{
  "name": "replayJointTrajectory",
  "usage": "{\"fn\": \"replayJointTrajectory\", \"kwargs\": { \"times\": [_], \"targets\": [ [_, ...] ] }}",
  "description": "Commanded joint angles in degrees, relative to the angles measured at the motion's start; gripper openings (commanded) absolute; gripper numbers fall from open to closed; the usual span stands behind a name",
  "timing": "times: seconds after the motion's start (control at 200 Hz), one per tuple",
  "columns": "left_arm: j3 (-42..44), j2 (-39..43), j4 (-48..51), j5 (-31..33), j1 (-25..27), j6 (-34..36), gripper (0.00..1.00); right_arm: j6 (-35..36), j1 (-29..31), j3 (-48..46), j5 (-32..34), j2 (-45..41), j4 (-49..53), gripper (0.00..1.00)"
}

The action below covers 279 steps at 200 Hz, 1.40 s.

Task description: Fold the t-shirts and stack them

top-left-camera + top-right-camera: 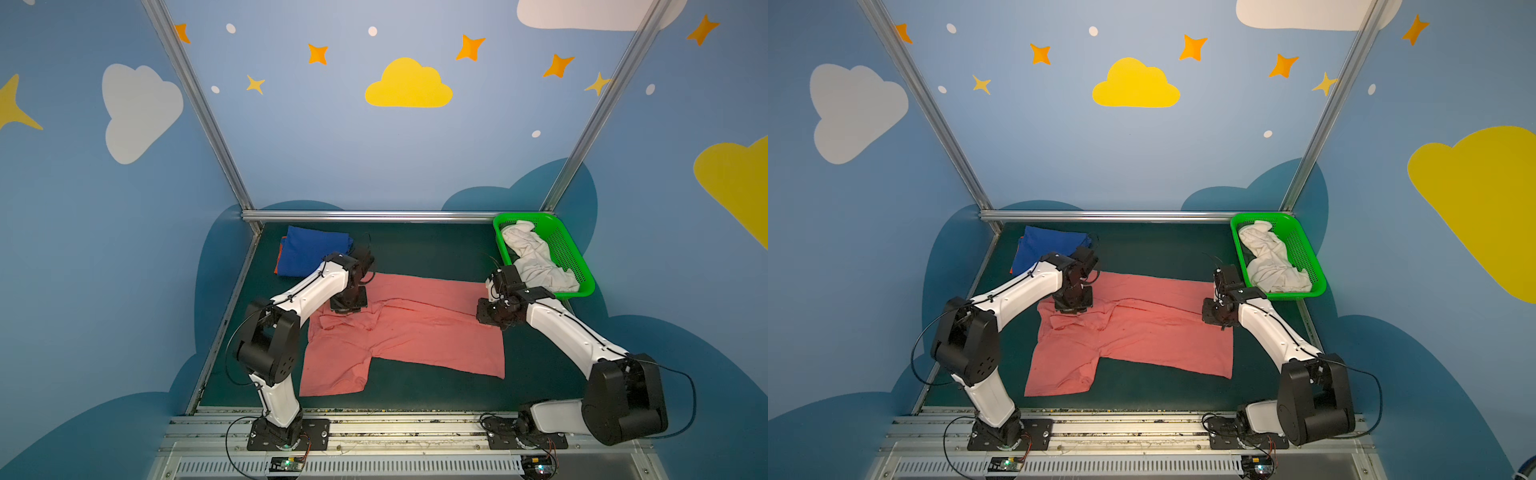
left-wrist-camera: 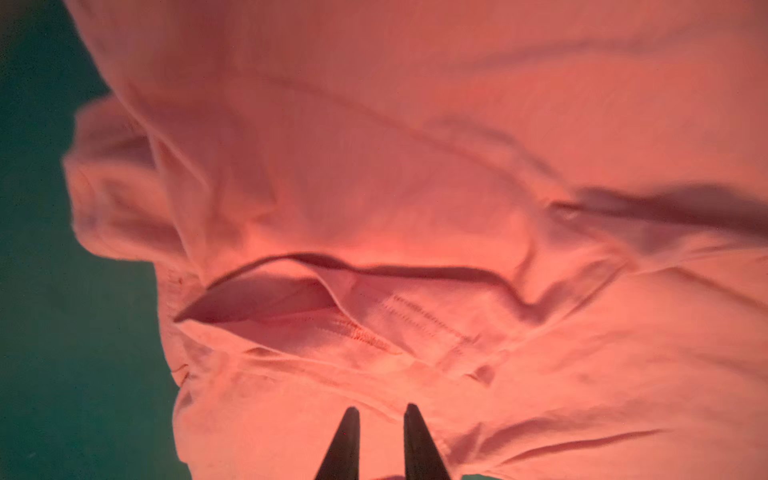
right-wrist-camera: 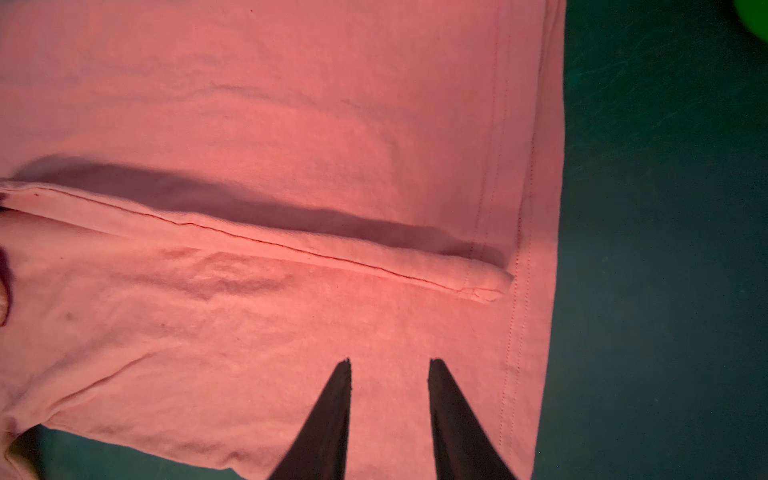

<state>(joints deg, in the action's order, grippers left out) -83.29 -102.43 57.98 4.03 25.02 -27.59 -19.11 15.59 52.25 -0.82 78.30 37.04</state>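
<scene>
1. Salmon-pink t-shirt (image 1: 415, 332) lies spread mid-table (image 1: 415, 249), collar left, hem right, with a lengthwise fold across it.
2. Left gripper (image 2: 381, 409) sits at the shirt's far-left part by the collar. Its fingers stand narrowly apart with cloth below them; they pinch nothing.
3. Right gripper (image 3: 390, 361) is over the right hem, fingers spread, holding nothing.
4. Blue t-shirt (image 1: 307, 249) lies folded far left on the orange t-shirt (image 1: 281, 253).
5. White t-shirt (image 1: 536, 262) lies crumpled in the green basket (image 1: 523, 215), far right.

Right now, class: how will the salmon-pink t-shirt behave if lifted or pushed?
Probably floppy: the salmon-pink t-shirt lies flat, creased, one side folded over. Pushed, it would likely bunch rather than slide, as its wrinkles suggest.
</scene>
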Motion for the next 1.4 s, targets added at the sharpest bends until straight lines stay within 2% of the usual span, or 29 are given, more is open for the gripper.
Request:
{"fn": "replayJointTrajectory", "kwargs": {
  "times": [0.0,0.26,0.436,0.821,1.187,1.392],
  "targets": [
    [-4.5,-3.57,3.46,4.89,-2.1,3.08,0.21,-0.24,0.41,-0.39,-0.26,-0.23,-0.1,0.33],
    [-9.22,-13.59,3.9,3.9,-5.07,6.77,0.2,-0.26,0.65,-0.39,0.36,-1.61,0.68,0.34],
    [-8.18,-15.39,3.78,3.24,-5.44,7.2,0.19,-0.26,0.65,-0.57,0.47,-2.1,1.02,0.34],
    [1.79,-9.8,0.51,-0.42,-5.24,4.86,0.19,-0.31,0.88,-0.15,-0.22,-1.14,0.58,0.34],
    [6.12,-4.81,-0.61,-2.51,-3.97,3.17,0.2,-0.62,1.7,0.22,-0.41,0.34,-0.07,0.33],
    [11.88,-2.16,-2.37,-3.5,-3.15,1.21,0.2,-0.77,2.03,-0.04,-0.39,0.01,-0.04,0.33]
  ]
}}
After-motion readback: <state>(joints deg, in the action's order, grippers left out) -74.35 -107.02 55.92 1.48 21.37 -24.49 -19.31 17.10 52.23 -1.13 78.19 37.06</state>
